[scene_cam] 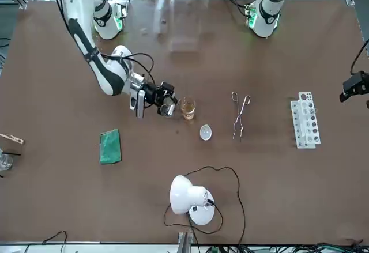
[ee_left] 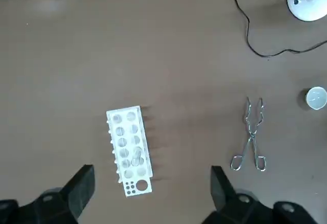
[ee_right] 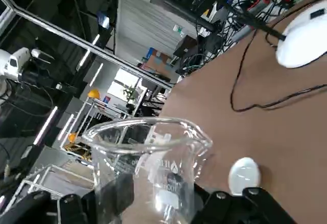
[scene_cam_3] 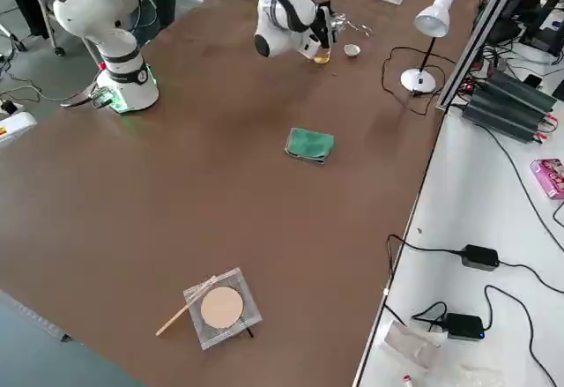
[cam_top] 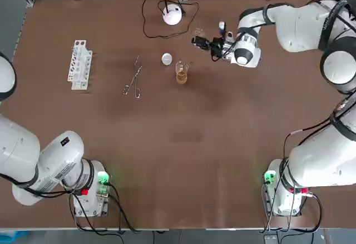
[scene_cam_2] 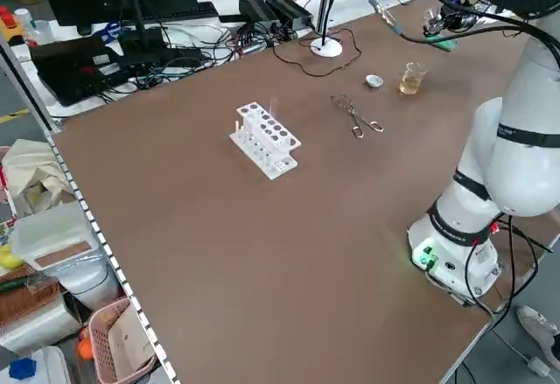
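My right gripper [scene_cam: 168, 106] hangs over the far middle of the table, shut on a clear glass beaker [ee_right: 149, 169] that looks empty where it shows. Just beside it on the table stands a small beaker of amber liquid [cam_top: 181, 73] [scene_cam: 188, 108]. A little white cap [cam_top: 167, 59] [ee_right: 244, 174] lies a short way beyond. My left gripper [ee_left: 150, 173] is open and empty, high above the white test-tube rack [ee_left: 129, 150] [cam_top: 79, 64]. Metal tongs [cam_top: 133, 81] [ee_left: 250, 137] lie between the rack and the amber beaker.
A white desk lamp [cam_top: 172, 14] with a looping black cable stands at the far edge. A green cloth [scene_cam: 109, 146] lies at the robot's right of the right gripper. Farther that way sits a square wire pad with a round disc [scene_cam_3: 221, 308].
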### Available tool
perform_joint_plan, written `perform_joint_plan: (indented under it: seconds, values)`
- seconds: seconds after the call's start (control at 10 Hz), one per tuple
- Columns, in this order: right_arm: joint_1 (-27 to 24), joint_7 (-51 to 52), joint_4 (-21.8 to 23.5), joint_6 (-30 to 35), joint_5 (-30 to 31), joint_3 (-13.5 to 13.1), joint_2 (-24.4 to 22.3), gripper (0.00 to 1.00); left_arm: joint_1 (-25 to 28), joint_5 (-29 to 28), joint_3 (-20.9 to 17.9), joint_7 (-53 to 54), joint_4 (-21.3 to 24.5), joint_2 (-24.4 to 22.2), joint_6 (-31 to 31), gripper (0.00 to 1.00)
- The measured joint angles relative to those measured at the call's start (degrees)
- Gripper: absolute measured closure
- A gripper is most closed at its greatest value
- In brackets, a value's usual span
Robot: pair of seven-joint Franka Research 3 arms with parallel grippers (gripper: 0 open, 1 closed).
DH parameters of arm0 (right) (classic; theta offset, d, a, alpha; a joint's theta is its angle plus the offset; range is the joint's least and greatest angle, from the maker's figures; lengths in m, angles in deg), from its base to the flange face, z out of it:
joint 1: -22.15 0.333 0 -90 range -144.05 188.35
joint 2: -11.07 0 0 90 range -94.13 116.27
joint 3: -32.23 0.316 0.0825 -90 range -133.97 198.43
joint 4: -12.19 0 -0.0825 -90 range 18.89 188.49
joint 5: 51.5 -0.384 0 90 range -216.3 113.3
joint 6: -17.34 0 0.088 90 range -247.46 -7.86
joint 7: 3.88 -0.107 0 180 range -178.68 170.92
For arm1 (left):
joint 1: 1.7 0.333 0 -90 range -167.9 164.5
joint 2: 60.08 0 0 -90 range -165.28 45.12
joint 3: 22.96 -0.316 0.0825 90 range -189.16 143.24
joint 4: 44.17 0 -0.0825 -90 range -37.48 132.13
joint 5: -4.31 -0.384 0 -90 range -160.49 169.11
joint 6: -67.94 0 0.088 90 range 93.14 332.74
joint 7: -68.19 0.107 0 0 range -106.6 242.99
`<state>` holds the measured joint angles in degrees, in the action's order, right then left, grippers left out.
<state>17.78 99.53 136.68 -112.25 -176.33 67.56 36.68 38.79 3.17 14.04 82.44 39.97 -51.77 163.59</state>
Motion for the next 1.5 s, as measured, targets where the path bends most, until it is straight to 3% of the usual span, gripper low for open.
perform_joint_plan:
  seconds: [0.3, 0.6, 0.9, 1.2, 1.3, 1.5]
  values:
    - [-8.5, 3.3, 4.5, 8.7, 14.0, 0.0, -0.6, 0.61, -2.4, 0.0, -1.4, -0.1, 0.0, 0.0, -0.3, 0.00]
    - [-19.8, 9.4, 8.1, 15.4, 30.4, -0.1, -1.5, 0.61, -13.2, 0.0, -11.3, -0.2, -0.9, -0.1, -0.3, 0.00]
    - [-31.3, 12.7, 8.7, 20.3, 46.6, -0.3, -1.6, 0.61, -22.1, 0.0, -19.4, -0.8, -1.7, -0.9, -2.9, 0.00]
    - [-41.7, 20.3, 8.5, 21.4, 58.3, -0.5, -1.6, 0.61, -32.9, 0.0, -29.3, -6.5, -1.7, -3.4, -5.5, 0.00]
    - [-45.2, 22.1, 8.0, 22.2, 62.4, -0.6, -1.5, 0.61, -35.3, 0.0, -31.8, -7.6, -1.7, -3.9, -5.7, 0.00]
    - [-52.0, 23.0, 5.5, 25.1, 72.2, -0.8, 1.3, 0.61, -35.8, 0.0, -32.6, -7.9, -1.7, -4.3, -5.6, 0.00]
